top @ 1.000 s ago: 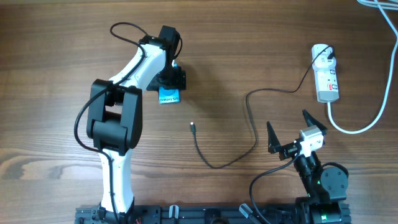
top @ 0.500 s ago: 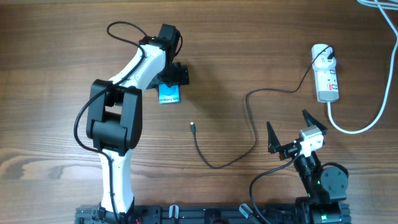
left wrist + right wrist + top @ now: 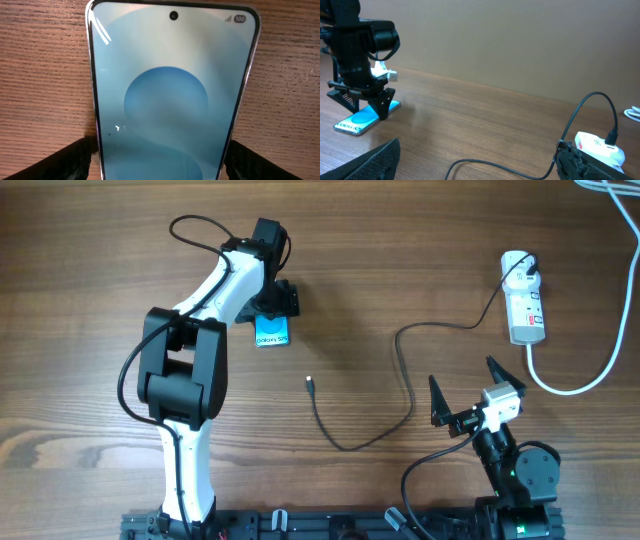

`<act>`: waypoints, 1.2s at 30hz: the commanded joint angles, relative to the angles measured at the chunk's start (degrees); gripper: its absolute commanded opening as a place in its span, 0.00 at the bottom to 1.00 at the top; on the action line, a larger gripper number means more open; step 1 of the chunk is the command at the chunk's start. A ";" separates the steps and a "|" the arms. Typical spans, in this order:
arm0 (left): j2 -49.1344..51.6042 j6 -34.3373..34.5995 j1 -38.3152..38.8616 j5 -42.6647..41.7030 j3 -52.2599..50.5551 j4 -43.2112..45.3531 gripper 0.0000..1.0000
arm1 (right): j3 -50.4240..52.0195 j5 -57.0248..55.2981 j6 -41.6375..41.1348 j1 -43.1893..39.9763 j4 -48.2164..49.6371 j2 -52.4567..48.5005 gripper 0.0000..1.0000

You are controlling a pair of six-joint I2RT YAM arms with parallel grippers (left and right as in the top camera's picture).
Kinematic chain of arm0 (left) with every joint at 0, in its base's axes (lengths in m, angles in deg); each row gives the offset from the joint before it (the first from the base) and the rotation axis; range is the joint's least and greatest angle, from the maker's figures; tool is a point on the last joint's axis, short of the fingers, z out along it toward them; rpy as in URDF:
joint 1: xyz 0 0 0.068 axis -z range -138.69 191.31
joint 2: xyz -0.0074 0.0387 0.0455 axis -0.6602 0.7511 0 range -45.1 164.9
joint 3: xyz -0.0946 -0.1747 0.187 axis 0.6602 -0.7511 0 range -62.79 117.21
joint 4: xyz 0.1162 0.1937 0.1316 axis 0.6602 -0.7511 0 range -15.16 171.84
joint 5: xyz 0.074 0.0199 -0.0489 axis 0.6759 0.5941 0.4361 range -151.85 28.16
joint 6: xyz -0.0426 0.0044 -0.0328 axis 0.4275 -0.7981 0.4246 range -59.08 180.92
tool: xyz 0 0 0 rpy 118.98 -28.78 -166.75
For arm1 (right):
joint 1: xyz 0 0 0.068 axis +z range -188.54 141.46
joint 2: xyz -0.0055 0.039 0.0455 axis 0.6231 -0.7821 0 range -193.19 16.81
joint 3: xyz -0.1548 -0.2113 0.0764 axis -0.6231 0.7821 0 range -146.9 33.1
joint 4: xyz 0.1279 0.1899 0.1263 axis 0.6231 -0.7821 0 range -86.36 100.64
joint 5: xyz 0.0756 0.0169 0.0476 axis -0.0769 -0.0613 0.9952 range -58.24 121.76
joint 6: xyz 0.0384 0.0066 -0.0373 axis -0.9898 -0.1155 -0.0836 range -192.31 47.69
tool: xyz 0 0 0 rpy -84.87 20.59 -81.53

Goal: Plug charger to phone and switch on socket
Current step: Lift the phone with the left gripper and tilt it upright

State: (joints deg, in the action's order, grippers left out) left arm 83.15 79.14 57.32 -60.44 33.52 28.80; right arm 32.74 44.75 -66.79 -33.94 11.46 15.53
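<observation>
Overhead view: the phone (image 3: 272, 333) lies flat on the table (image 3: 80, 240), out around 10 o'clock from the middle. Only its near end with the black text shows, since the left gripper (image 3: 275, 305) covers the rest. In the left wrist view the phone (image 3: 170, 90) fills the picture and its bottom end is cut off. A dark finger (image 3: 60, 162) sits right at each long edge, so the left gripper (image 3: 160, 160) straddles it, but honestly I can't tell if it's actually pinching or just beside it.

The right gripper (image 3: 460, 372) is down at 4 o'clock with its fingers spread wide and nothing in them. Its own camera catches the left gripper at the phone, the charger cable and the socket, with fingertips (image 3: 375, 160) in the bottom corners.

The charger (image 3: 410, 395) snakes across the middle, with its metal-tipped end (image 3: 310, 383) loose near the centre, well apart from the phone. Its other end is plugged into the socket (image 3: 525, 310) at 2 o'clock. The switch is too small to read. The thick white cable (image 3: 590, 385) runs off the top edge.
</observation>
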 commanded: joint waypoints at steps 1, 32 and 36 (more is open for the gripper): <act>1.99 0.31 0.00 -4.61 -1.92 0.50 0.74 | 0.07 -0.50 0.50 0.26 0.13 0.26 1.00; -20.13 9.75 4.74 -4.13 -19.41 1.95 0.64 | 0.07 -0.50 0.50 0.26 0.13 0.26 1.00; -19.74 12.28 5.53 -1.27 -26.36 9.44 0.66 | 0.07 -0.50 0.50 0.26 0.13 0.26 1.00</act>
State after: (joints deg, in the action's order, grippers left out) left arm 63.65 87.99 62.42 -64.59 11.03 35.01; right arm 32.74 44.75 -66.79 -33.94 11.44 15.56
